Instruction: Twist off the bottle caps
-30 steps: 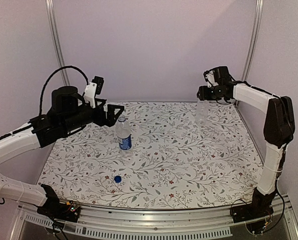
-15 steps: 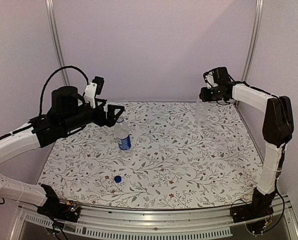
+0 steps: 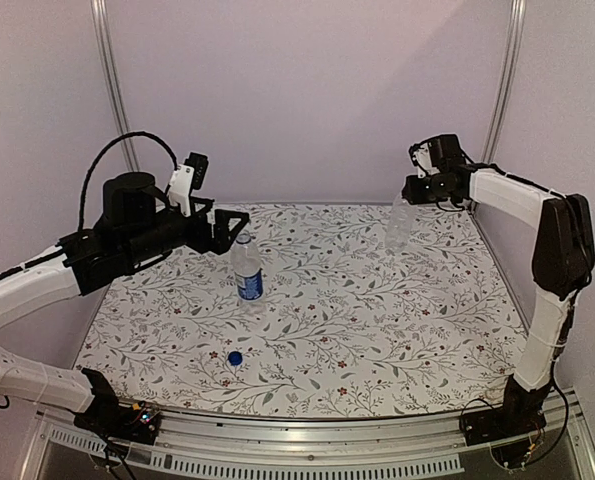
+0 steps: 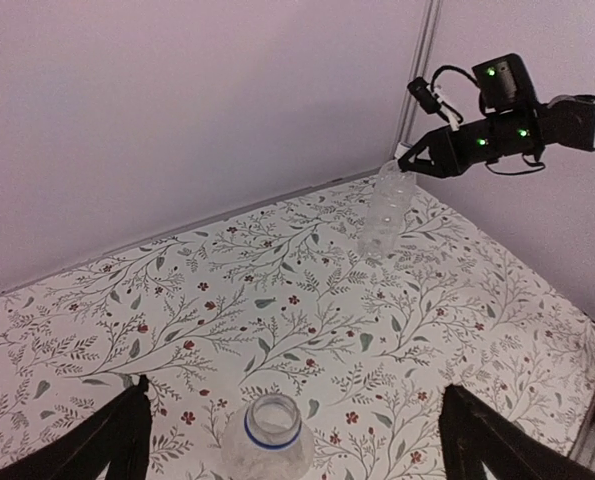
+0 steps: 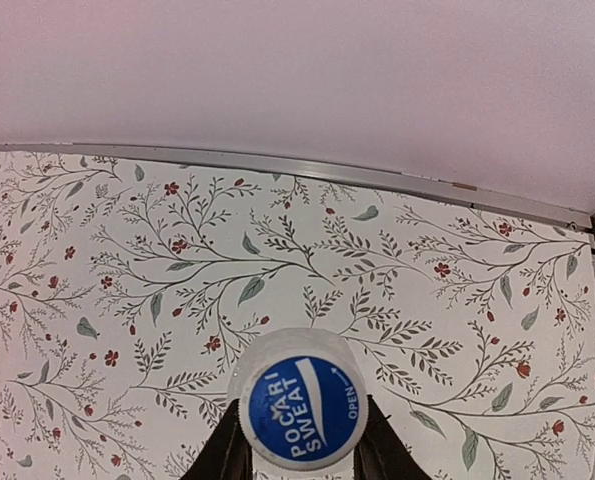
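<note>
The labelled bottle stands uncapped at the table's left; its open mouth with a blue ring shows between my left gripper's wide open fingers, just below them. The solid blue cap lies on the cloth nearer the front. At the far right stands the plain bottle, also seen across the table as the plain bottle. My right gripper is on top of it. In the right wrist view the whitish cap with a blue top sits pinched between the right gripper's fingers.
A flowered cloth covers the table. Pale walls stand close behind and at both sides, with metal posts in the back corners. The right arm runs along the right edge.
My right gripper's jaws have come together on the plain bottle's cap, and the bottle's top has shifted slightly. The left arm and the labelled bottle have stayed put.
</note>
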`<state>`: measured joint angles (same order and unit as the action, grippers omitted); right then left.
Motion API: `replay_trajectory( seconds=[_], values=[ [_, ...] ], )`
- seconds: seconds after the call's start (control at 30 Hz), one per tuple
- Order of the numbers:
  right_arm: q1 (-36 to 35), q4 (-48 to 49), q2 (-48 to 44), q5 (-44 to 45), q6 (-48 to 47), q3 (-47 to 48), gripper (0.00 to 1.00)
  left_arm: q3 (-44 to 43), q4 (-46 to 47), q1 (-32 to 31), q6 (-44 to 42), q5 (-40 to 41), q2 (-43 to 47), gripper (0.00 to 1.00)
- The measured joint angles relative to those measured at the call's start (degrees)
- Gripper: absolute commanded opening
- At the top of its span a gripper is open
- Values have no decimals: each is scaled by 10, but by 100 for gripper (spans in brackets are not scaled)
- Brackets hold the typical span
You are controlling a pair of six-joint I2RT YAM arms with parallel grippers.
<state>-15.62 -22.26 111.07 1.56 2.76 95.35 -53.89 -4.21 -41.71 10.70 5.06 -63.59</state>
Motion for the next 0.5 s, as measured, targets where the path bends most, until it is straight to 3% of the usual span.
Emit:
replay_trajectory(
  seconds=[0.2,0.5],
  values=[
    [0,6,-66,-40,0,-68,18,0,1,0,0,-11,0,100],
    [-3,14,-195,-174,5,-151,15,-26,4,-19,-20,-31,-18,100]
  ],
)
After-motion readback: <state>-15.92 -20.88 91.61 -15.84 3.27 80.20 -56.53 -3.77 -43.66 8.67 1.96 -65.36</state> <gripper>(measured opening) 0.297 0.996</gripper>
